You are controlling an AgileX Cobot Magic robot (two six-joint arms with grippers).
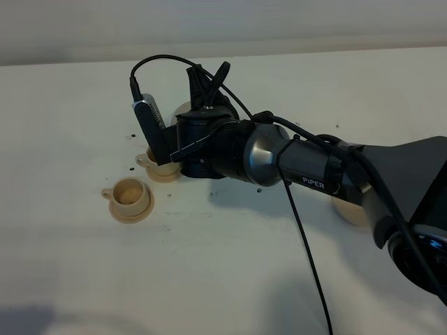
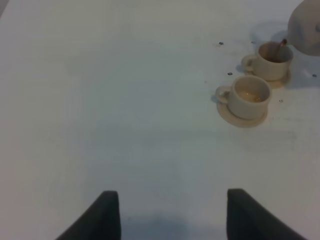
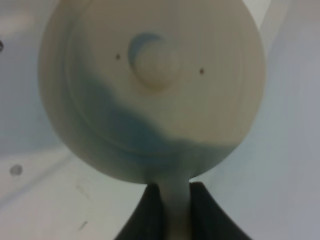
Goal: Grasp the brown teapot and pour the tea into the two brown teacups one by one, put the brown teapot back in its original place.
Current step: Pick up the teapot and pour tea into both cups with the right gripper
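The brown teapot (image 3: pixel 150 90) fills the right wrist view from above, showing its knobbed lid. My right gripper (image 3: pixel 175 192) is shut on its loop handle. In the left wrist view the teapot (image 2: pixel 306 30) is tilted, its spout over the far teacup (image 2: pixel 272 60), and a thin dark stream runs into that cup. The near teacup (image 2: pixel 247 95) is empty on its saucer. From above, the right arm (image 1: pixel 230 150) hides most of the teapot; only a sliver (image 1: pixel 183 109) shows. My left gripper (image 2: pixel 167 220) is open over bare table.
The wide tan saucer (image 1: pixel 347 208), the teapot's original place, lies at the right, partly behind the right arm. Both teacups (image 1: pixel 129 197) (image 1: pixel 159 165) stand left of centre. A black cable (image 1: pixel 307 258) trails from the arm towards the front edge.
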